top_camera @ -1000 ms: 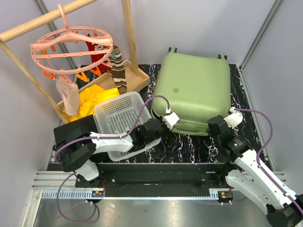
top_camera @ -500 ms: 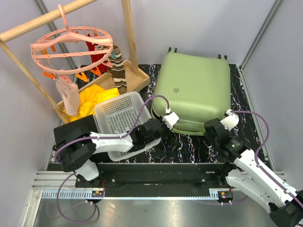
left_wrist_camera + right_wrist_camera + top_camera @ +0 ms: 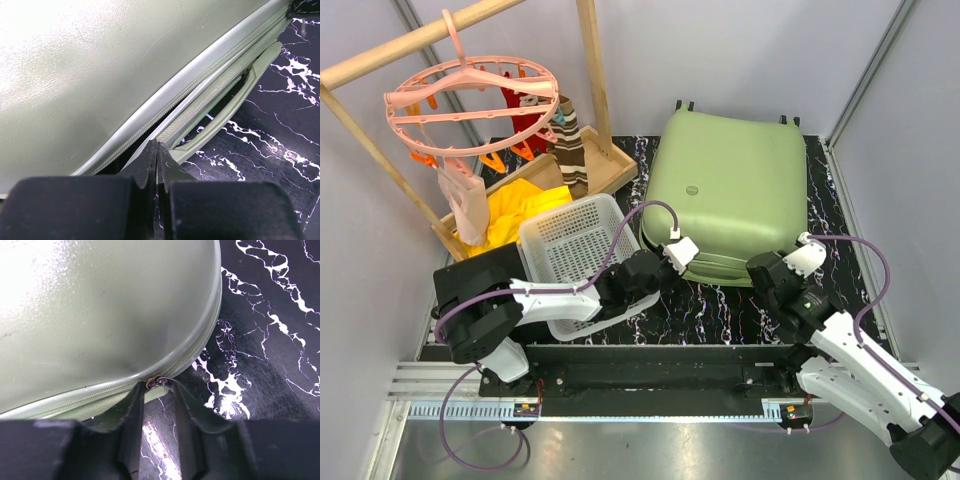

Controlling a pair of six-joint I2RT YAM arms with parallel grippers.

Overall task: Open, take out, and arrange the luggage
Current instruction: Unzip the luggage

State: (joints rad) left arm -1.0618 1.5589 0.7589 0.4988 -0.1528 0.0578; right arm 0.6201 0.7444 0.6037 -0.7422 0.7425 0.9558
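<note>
The luggage (image 3: pixel 730 190) lies flat, lid down, on the tabletop (image 3: pixel 720 305). My right gripper (image 3: pixel 157 390), slightly spread, straddles the zipper pull (image 3: pixel 154 382). I should pinch it squarely, then trace the seam (image 3: pixel 192 351). My left gripper (image 3: pixel 156 150), pressed together, noses that seam.

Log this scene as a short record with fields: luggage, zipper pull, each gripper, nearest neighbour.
luggage: light green, lying flat, lid down
zipper pull: at its near right corner
right gripper: fingers either side of the pull, grip uncertain
left gripper: shut, tips at the near seam
neighbour: white basket, left of the luggage
</note>
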